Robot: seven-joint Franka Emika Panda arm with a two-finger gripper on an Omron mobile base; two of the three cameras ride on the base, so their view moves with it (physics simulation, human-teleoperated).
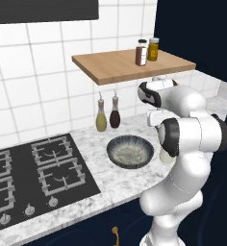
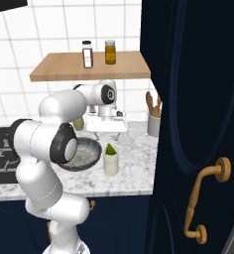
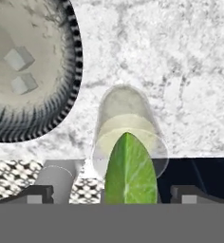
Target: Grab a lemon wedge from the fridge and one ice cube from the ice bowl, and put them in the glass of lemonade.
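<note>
Hand view: jaws (image 3: 111,192) stand wide apart, dark tips at either side low in frame, nothing pinched between them.
Lemon wedge (image 3: 128,171): green-yellow, pointed leaf shape w/ pale veins; sits in the mouth of the glass of lemonade (image 3: 126,128), tip sticking up above the rim. In right base view the wedge (image 2: 110,148) pokes out of the glass top.
Glass: small clear tumbler (image 2: 110,162), thin smooth wall, pale yellow-green liquid inside; stands upright on the bench, just right of the ice bowl, apart from it.
Ice bowl (image 1: 130,151): wide, shallow, round, dark grey w/ ribbed striped rim; pale speckled inside. Two small whitish cubes (image 3: 20,70) lie on its floor in hand view.
Bench (image 1: 110,185): white-grey marbled stone, matte; front edge near the glass, navy cabinet fronts below.
Room: open stone behind and right of the glass; wooden shelf (image 1: 130,65) overhangs the bowl area, two bottles (image 1: 107,115) stand under it; black gas hob (image 1: 33,175) well left of the bowl.
Right side: tall navy door (image 2: 198,124) w/ brass handle close to the bench end.
</note>
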